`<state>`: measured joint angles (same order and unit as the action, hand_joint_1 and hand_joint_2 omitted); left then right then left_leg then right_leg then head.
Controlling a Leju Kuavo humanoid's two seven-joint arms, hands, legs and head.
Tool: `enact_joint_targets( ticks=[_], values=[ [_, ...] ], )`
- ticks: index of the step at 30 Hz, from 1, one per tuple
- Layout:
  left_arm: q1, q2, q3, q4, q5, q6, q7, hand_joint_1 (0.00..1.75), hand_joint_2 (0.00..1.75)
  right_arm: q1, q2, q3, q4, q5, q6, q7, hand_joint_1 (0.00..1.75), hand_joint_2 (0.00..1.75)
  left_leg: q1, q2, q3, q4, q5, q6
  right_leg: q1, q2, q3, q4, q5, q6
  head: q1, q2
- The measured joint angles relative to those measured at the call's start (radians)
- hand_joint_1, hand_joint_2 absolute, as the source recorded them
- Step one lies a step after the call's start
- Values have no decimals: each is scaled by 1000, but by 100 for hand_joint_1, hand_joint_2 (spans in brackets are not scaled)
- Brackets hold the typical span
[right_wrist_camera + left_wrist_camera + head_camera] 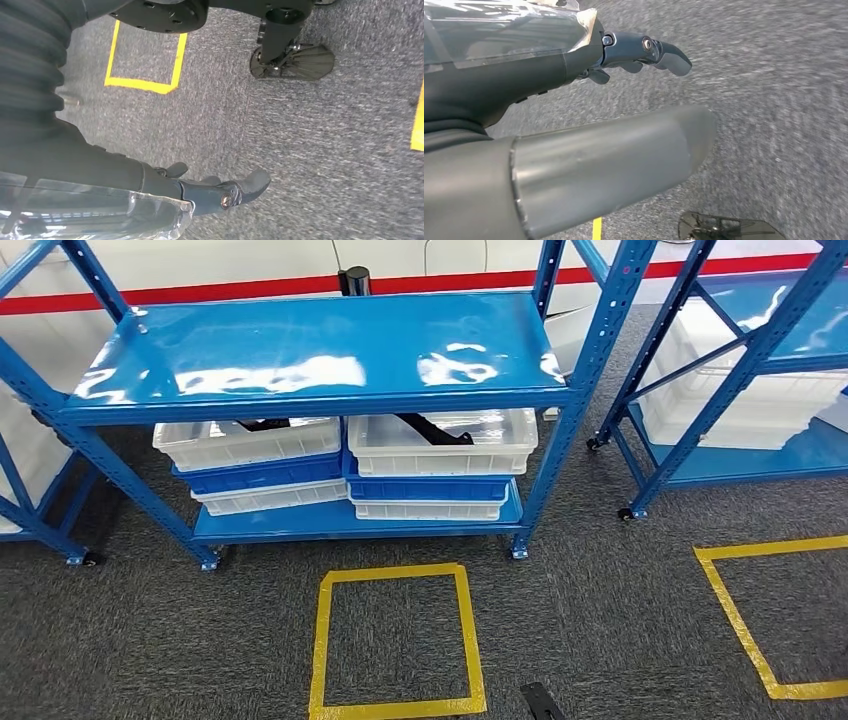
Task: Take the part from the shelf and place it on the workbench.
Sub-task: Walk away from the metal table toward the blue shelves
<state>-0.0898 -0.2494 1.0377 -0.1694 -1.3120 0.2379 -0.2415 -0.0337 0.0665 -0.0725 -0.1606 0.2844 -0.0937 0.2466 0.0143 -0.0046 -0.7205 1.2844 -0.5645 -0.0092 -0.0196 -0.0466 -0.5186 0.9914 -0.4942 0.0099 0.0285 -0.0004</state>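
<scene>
**A:** Looking ahead of you from the head view, what stands on that grey carpet (600, 620)?

**B:** You face a blue shelf (320, 355) whose glossy top level reflects the ceiling lights. On its lower level sit two stacks of trays. The left stack is topped by a white tray (250, 443) with a dark item in it, mostly hidden by the level above. The right stack is topped by another white tray (440, 443), and in it lies the part (432, 429), a black angled piece resting across the tray's floor.

**A:** And the room around you?

**B:** A yellow taped square (397, 640) marks the carpet just near of the shelf, and a second taped outline (745, 615) lies to the right. Another blue rack (740, 360) stands at far right, holding white bins (740, 410). Along the far wall runs a red stripe (250, 288).

**A:** Your hands?

**B:** Your left hand (624, 55) hangs over the carpet with nothing in it, thumb and fingers apart. Your right hand (215, 187) is likewise released, fingers extended above the carpet, with a yellow tape corner beyond it. Both are well apart from the part.
</scene>
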Motion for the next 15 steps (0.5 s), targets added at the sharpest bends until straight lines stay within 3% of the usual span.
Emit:
enact_joint_targets(
  ticks=[2,4,7,9,11,13,15],
  values=[
    [1,1,0,0,1,3,0,0,0,-3,1,0,0,1,-5,-1,0,0,4,11,65,-117,59,1,0,-11,2,0,-1,2,0,0],
    [0,1,0,0,2,4,0,0,0,-7,2,0,0,2,-12,-2,0,0,3,23,129,-233,94,6,7,-17,1,3,-4,9,1,0],
    [0,0,0,0,3,5,1,0,0,-8,0,0,0,1,-24,-2,0,0,-2,25,145,-268,99,12,17,-20,-5,4,-9,14,3,0],
    [1,-1,0,0,4,6,2,0,87,-8,0,0,0,1,-29,-3,0,0,-9,24,145,-268,99,15,17,-20,-6,2,-8,16,3,0],
    [1,-1,0,0,5,6,3,0,175,-8,1,0,0,1,-32,-5,0,87,-14,24,144,-268,98,21,14,-20,-5,0,-5,20,3,0],
    [1,-1,0,0,7,3,4,0,175,-7,1,0,0,-6,-35,-12,0,175,-16,24,144,-267,98,24,12,-20,-4,-3,-3,23,4,0],
    [1,0,-1,0,11,-1,14,0,175,-7,1,-4,0,-21,-37,-21,0,175,-16,24,144,-267,98,26,12,-20,-2,-5,-2,26,3,0]
  ],
)
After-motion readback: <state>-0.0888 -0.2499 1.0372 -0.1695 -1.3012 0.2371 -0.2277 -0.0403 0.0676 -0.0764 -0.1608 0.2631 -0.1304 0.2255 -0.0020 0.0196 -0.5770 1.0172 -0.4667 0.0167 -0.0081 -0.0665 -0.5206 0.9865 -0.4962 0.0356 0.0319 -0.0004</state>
